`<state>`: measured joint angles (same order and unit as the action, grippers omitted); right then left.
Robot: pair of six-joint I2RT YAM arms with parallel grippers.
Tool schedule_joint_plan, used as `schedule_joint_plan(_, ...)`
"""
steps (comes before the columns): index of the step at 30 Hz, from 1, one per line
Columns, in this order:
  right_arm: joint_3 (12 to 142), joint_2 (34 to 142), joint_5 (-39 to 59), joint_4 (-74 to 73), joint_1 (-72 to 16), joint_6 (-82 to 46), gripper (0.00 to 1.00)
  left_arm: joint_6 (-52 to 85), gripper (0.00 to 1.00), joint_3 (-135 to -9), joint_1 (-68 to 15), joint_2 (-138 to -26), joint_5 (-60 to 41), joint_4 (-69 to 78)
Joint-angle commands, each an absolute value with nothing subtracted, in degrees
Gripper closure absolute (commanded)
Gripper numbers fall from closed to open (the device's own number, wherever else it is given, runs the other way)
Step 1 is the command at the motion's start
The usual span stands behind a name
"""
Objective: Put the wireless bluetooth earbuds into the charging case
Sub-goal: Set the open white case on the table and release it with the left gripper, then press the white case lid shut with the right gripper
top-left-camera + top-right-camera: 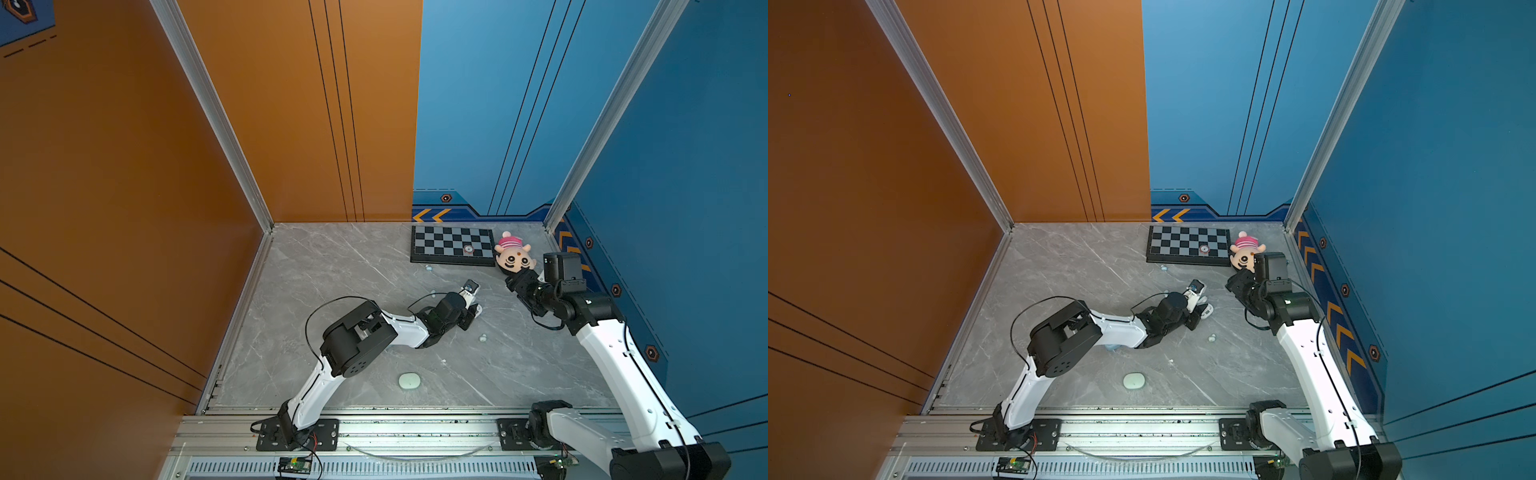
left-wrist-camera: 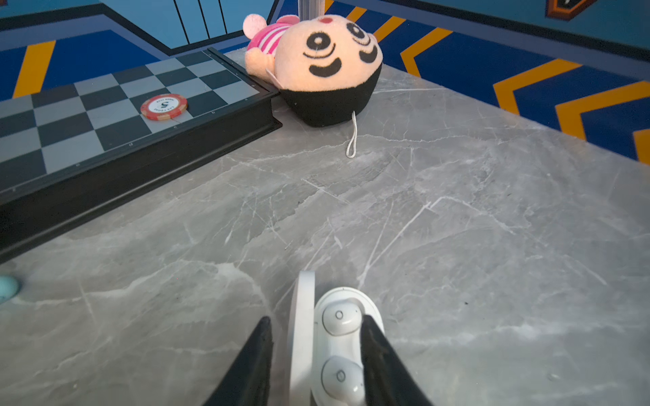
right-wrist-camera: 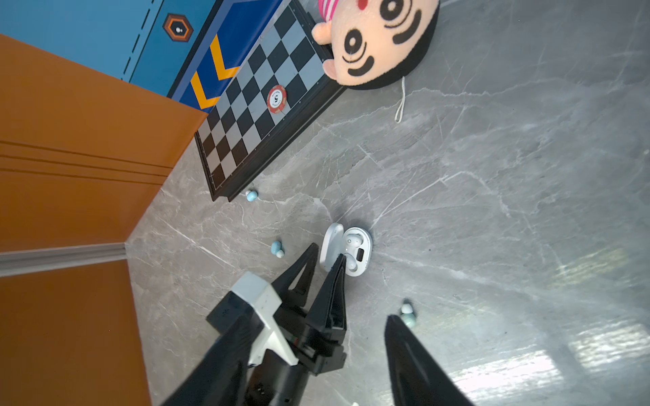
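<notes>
Left third of the counter (image 1: 316, 266) is bare marble right up to the orange wall (image 1: 124, 208), plenty of room there. Closed mint case (image 1: 409, 380) sits alone near the front edge, well apart from everything else.

Left of centre:
- Pale blue earbud (image 3: 252, 195) lies just off the front left corner of the chessboard (image 1: 440, 243).
- Second pale blue earbud (image 3: 277, 247) lies near the left tool (image 2: 315, 318), not touching it.

Left tool is low at mid-counter, jaws spread, straddling the open white charging case (image 2: 336, 346). One finger is outside the upright lid with a visible gap. The other is over the base's far rim, and I cannot tell if it touches. Both white earbuds (image 2: 339, 316) are seated in the case's wells. The tool pinches nothing.

Mint earbud (image 1: 483, 337) lies right of the case, toward the front, with open counter all round it.

Chessboard runs along the back edge with a red poker chip (image 1: 468, 249) on it. Plush toy (image 1: 513, 255) lies against the board's right edge, hang loop trailing on the marble.

Right tool (image 3: 318, 318) is raised off the counter, right of the case and just in front of the plush, jaws wide apart, holding nothing. Its arm runs close along the blue wall (image 1: 685, 208), little margin on that side. A bare strip of marble separates the two tools.
</notes>
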<state>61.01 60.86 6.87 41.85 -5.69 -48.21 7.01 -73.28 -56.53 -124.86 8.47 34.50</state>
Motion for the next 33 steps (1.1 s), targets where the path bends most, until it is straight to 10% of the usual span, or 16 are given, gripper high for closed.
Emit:
schedule_joint_plan(1,62.76,61.59,9.13,46.08,-5.20,-41.56,0.20,6.94,0.44,-69.03,-55.66,-114.25,4.50,35.60)
schedule_joint_plan(6,65.47,67.05,9.38,50.67,-5.19,-37.54,0.00,8.39,0.02,-56.04,-52.06,-96.53,-2.53,34.01)
schedule_joint_plan(15,64.07,73.92,9.27,47.94,-6.95,-40.38,0.00,15.36,0.02,-49.10,-48.97,-71.90,-5.17,0.88)
schedule_joint_plan(33,70.38,94.88,5.65,44.31,-15.11,-48.32,0.00,23.08,0.02,-42.67,-45.61,-65.47,2.99,-0.81)
